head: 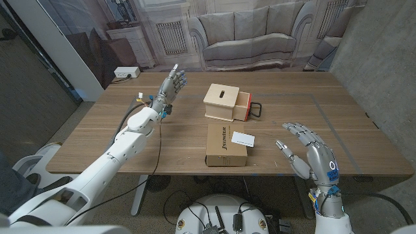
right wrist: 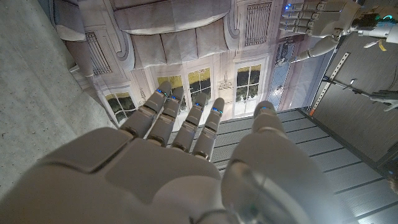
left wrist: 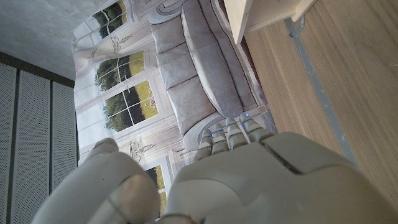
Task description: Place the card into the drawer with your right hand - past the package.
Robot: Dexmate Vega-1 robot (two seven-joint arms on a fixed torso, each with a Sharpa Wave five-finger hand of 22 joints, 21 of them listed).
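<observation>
Plainly, card: the white card [head: 244, 138] lies on top of the brown package [head: 225, 145], at its right edge, untouched
Drawer: the wooden box's drawer [head: 243, 106] stands pulled open just beyond the package
Right hand: the right hand [head: 307, 154] is partly open, empty, right of the package
Left hand: the left hand [head: 170, 88] is raised, fingers apart, holding nothing
Risk: a thin card may slide off the package under a poor pinch
Risk two: carrying it low could knock the package or push the drawer in
</observation>
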